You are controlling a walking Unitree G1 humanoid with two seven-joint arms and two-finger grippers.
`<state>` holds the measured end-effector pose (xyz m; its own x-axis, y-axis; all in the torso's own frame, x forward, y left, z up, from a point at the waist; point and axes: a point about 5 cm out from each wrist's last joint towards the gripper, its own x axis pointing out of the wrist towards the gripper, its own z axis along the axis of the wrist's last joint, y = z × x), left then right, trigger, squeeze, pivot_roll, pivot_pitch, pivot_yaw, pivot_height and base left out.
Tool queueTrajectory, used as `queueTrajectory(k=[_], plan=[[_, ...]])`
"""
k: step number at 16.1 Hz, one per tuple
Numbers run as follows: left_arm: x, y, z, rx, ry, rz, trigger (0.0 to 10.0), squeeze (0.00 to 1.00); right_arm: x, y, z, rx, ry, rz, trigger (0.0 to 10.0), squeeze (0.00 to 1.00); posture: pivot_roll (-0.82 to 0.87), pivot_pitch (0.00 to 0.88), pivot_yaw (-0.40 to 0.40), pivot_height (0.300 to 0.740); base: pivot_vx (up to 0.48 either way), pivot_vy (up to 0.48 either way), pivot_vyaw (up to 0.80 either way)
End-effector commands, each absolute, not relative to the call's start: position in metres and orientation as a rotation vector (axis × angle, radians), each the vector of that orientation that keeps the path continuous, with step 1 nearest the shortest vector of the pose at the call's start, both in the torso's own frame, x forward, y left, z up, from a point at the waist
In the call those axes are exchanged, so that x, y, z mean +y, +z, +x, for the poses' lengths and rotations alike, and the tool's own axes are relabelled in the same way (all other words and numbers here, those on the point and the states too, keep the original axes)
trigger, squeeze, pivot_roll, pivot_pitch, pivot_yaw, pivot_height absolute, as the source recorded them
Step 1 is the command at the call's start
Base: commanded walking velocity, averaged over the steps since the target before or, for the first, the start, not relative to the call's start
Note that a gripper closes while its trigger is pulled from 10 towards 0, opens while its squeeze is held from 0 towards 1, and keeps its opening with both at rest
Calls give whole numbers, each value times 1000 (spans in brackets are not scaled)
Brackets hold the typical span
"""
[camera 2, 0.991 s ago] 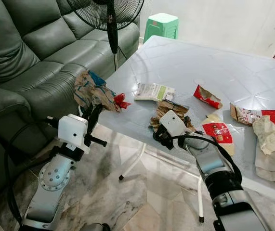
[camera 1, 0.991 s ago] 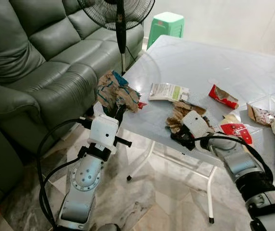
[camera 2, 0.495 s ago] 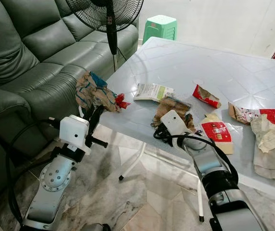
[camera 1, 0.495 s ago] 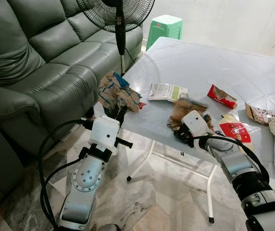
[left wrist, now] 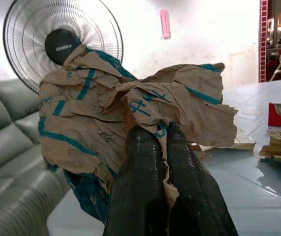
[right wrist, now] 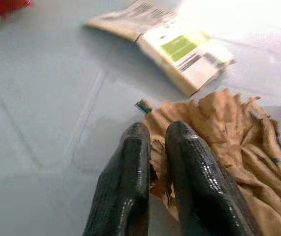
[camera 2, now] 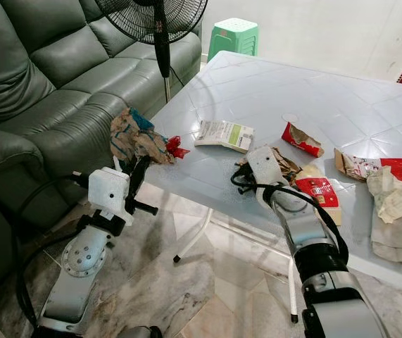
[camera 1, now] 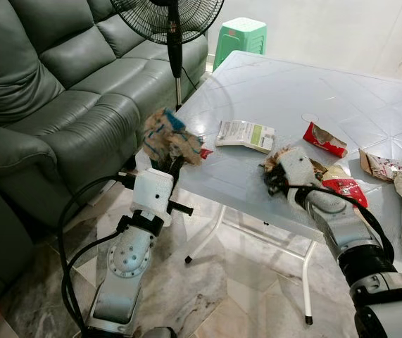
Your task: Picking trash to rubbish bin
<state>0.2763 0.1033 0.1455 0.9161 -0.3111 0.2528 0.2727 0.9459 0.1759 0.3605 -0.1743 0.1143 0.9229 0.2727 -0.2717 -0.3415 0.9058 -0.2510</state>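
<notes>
1. The left gripper [left wrist: 162, 135] is raised beside the near-left corner of the table [camera 1: 271, 95], its two black fingers pinched narrow on a crumpled brown-and-teal paper bag [camera 1: 167, 137]. The bag hangs off the table edge, above the sofa's arm. In the left wrist view the fingertips show in front of the paper.
2. The right gripper [right wrist: 155, 135] lies over the table's near edge, fingers closed close together on a torn brown paper scrap [right wrist: 229, 147]. From the head camera its white wrist housing covers most of that scrap, so only frayed edges show [camera 2: 285, 163].
3. Just beyond the scrap lies a flat white-and-green packet [camera 1: 245, 134], well apart from either gripper.
4. To the right sit a red wrapper [camera 1: 326, 140], a red-and-white carton [camera 2: 317, 191] partly behind the right arm, and more crumpled wrappers [camera 2: 394, 193] cut off by the picture's right edge.
5. A small red scrap [camera 2: 175, 147] rests at the table corner, touching the bag.
6. On the left stands a dark green sofa [camera 1: 53, 84].
7. Farther back are a standing fan [camera 1: 172, 28], its head cropped at the top, and a green stool [camera 1: 241, 35].
</notes>
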Motion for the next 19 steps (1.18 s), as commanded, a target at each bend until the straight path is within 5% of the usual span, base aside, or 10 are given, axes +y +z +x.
queueTrajectory(k=[1,12,19], plan=[[102,148,285,-269,-313,123,0,0,-172,127,366,172,290,-268,0,0,67,17,-4,740,0,0,0],[82,157,312,-258,-354,75,0,0,-172,145,366,35,169,-184,0,0,48,32,25,740,0,0,0],[95,158,313,-193,-278,-26,353,0,-183,203,363,-239,-22,-18,0,0,46,33,17,740,0,0,0]])
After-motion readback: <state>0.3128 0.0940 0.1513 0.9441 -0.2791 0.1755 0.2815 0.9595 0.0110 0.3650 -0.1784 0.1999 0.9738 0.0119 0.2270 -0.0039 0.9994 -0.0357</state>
